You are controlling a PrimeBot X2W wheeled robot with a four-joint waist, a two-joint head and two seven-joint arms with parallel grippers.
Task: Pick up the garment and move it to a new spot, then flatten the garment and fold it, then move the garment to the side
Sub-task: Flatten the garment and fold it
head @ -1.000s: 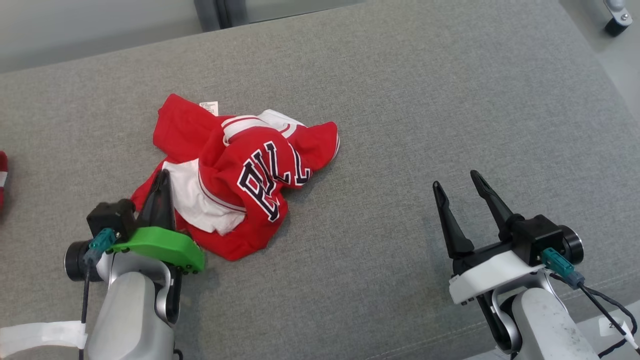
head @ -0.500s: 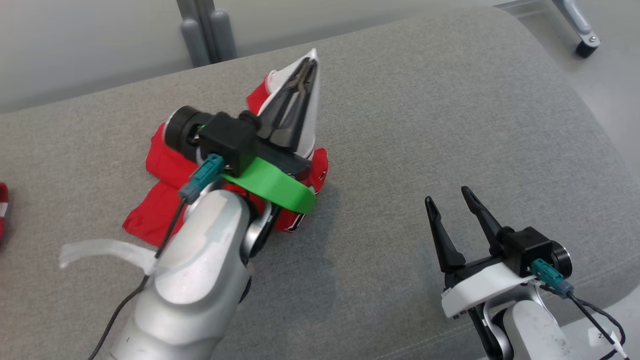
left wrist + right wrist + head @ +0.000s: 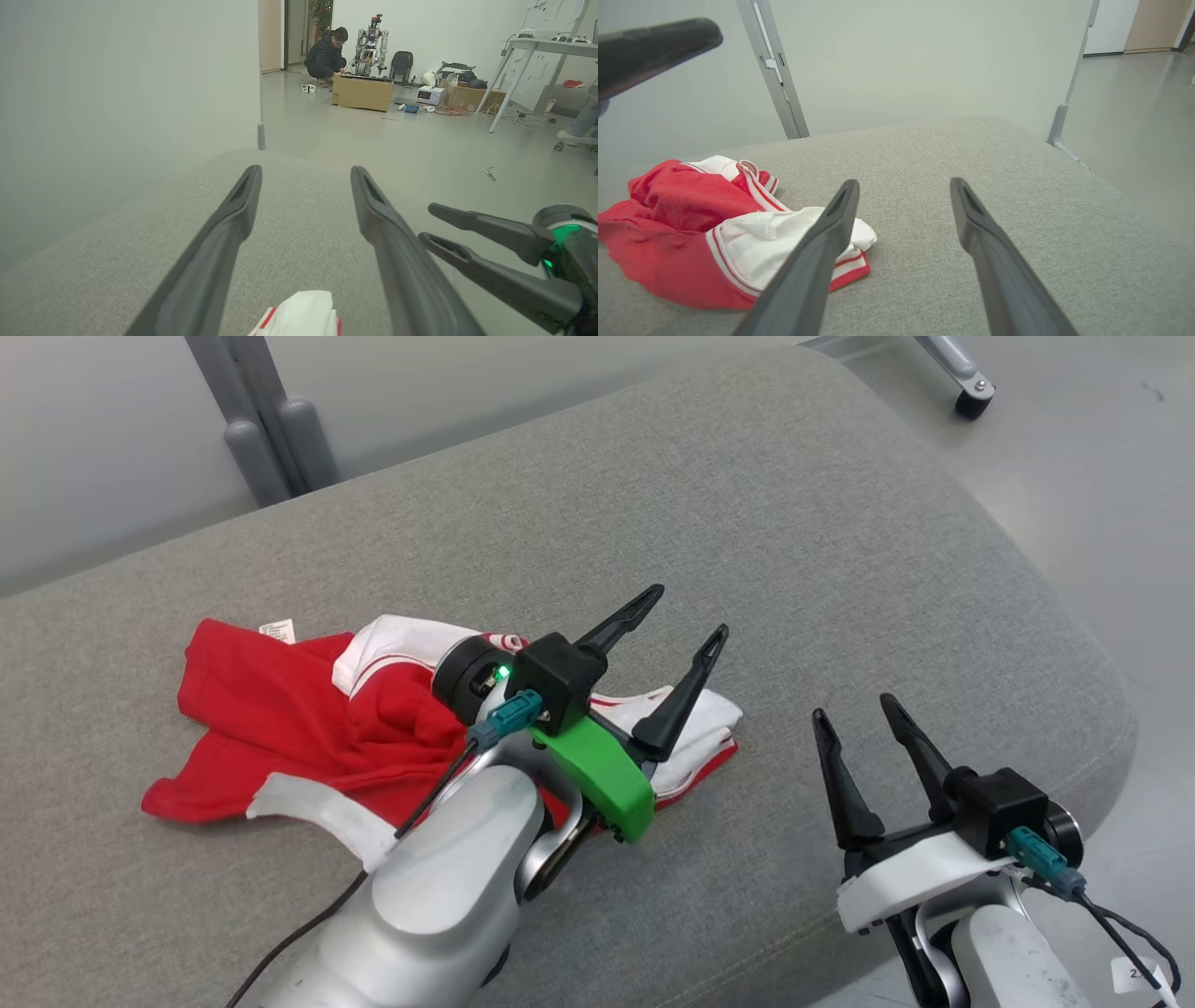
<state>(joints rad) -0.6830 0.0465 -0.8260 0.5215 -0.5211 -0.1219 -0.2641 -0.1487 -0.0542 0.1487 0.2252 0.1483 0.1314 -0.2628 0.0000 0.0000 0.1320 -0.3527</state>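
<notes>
Garment (image 3: pixel 280 709): red and white, crumpled on grey cushion (image 3: pixel 794 523)
Left gripper (image 3: pixel 689 609): released, above garment
Right gripper (image 3: pixel 852 707): released, beside garment

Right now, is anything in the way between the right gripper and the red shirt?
Nothing lies between them: just bare grey cushion between the right gripper and the shirt. The left gripper hangs open above the shirt's white end, so it could crowd a grab there.

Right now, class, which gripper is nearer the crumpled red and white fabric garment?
Left. The left gripper hangs open just above the crumpled red and white fabric garment; the right gripper stands open off to its right, over the grey cushion.
</notes>
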